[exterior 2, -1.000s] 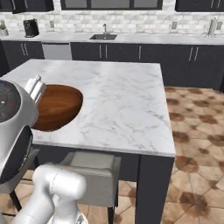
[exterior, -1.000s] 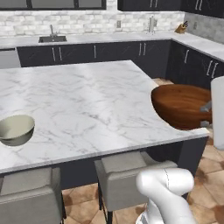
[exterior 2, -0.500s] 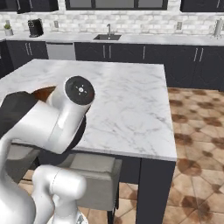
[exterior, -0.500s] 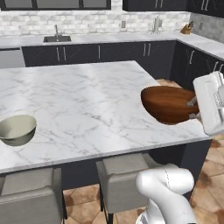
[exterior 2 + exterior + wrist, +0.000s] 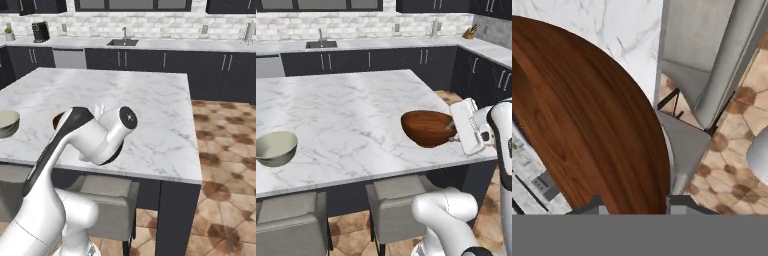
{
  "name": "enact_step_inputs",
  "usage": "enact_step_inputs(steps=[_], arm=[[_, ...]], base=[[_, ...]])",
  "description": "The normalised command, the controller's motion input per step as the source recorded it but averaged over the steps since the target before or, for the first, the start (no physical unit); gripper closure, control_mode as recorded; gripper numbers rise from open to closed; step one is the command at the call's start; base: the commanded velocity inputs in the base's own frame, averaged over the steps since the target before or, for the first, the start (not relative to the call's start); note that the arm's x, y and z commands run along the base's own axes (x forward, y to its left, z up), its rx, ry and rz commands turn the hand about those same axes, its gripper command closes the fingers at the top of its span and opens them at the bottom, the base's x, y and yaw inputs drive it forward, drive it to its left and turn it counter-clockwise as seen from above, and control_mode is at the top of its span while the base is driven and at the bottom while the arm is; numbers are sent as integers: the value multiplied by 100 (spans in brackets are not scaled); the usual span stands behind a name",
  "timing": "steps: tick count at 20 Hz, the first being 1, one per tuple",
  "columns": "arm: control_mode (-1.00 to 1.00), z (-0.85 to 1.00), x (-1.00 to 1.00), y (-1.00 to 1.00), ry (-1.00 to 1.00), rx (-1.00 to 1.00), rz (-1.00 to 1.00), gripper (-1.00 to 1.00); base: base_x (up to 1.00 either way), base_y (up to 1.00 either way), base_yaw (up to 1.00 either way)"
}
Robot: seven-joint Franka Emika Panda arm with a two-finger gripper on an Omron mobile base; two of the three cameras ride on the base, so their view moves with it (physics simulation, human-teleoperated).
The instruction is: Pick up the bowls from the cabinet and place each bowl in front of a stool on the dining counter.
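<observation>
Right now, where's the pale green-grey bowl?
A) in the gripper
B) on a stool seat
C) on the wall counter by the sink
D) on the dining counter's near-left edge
D: the pale green-grey bowl sits on the dining counter near its front left edge, while the gripper holds the wooden bowl at the right.

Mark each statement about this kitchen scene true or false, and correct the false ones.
1. The glossy reddish-brown wooden bowl is held by the gripper. True.
2. The pale greenish-grey glazed bowl sits on the white marble dining counter. True.
3. The two bowls touch each other. False: they are far apart, towards opposite ends of the counter's near edge.
4. The greenish-grey bowl lies upside down. False: it stands upright, opening up.
5. A grey stool stands below the counter's near edge. True.
</observation>
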Motion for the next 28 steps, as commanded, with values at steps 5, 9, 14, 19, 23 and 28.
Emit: enact_step_inputs(steps=[5,9,14,19,23,28], arm=[[-100,-65,100,0,0,0,1,100],[-100,-48,100,0,0,0,0,100],[-100,-46,100,0,0,0,0,100],[-100,-34,94,0,0,0,0,100],[-100,-32,72,7,0,0,0,100],[-100,-36,36,12,0,0,0,100]], base=[[0,0,0],[0,0,0],[0,0,0],[0,0,0],[0,0,0],[0,0,0]])
